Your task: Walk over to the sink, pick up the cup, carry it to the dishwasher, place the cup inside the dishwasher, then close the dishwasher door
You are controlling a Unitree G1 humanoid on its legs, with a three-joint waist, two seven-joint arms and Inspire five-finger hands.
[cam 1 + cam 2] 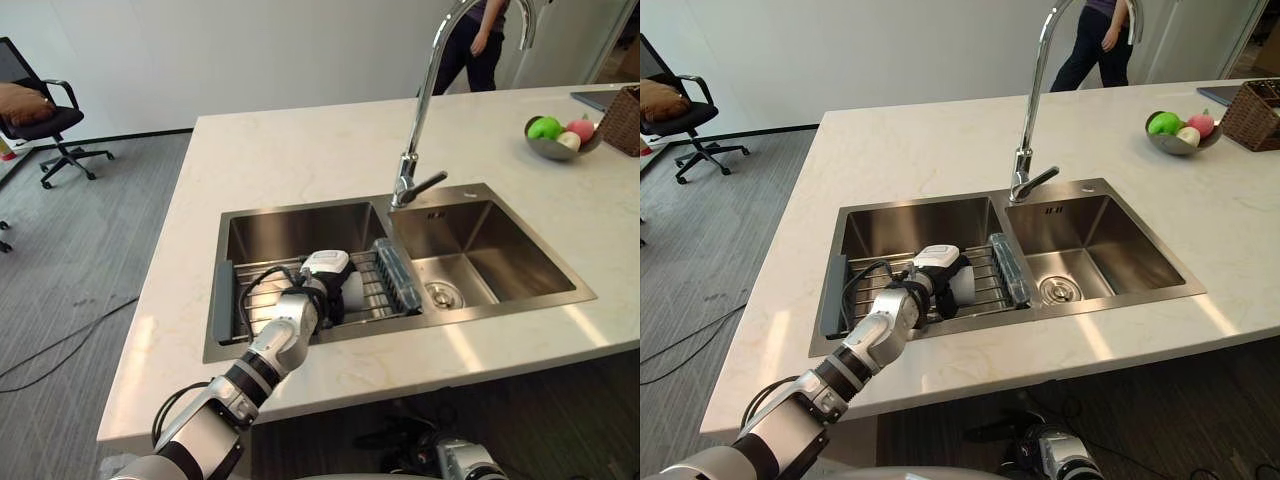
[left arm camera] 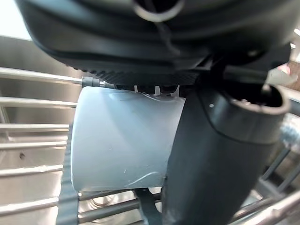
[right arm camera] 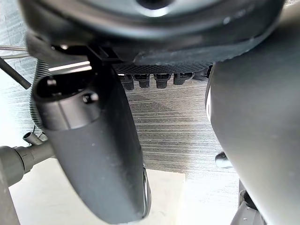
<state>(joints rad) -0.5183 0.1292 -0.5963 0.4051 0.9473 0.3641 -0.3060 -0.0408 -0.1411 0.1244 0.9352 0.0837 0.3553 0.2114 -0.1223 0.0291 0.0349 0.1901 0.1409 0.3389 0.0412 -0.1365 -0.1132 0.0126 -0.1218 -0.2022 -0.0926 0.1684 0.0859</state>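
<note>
The fingers (image 1: 333,300) of the robot's left hand (image 1: 312,286) reach down into the left basin of the sink (image 1: 300,228). They are closing around a pale cup (image 2: 122,140). Seen from the wrist, the dark thumb (image 2: 220,154) crosses the cup's side. The fingers on the far side of the cup are hidden.

The cup rests on the metal bars of a drying rack (image 1: 378,288) set across the basin. It appears to lie on its side, with its long axis running along the bars and its wider end pointing away from the thumb. It sits just beyond the palm, on the side nearer the tall faucet (image 1: 420,110).

The left arm stretches from the near edge of the pale stone counter (image 1: 300,150) to the basin. The right hand (image 3: 93,154) hangs below the counter edge over the floor, loose and holding nothing, well away from the cup.

By my judgement the grasp is nearly made, and a straight lift clear of the rack comes next.
</note>
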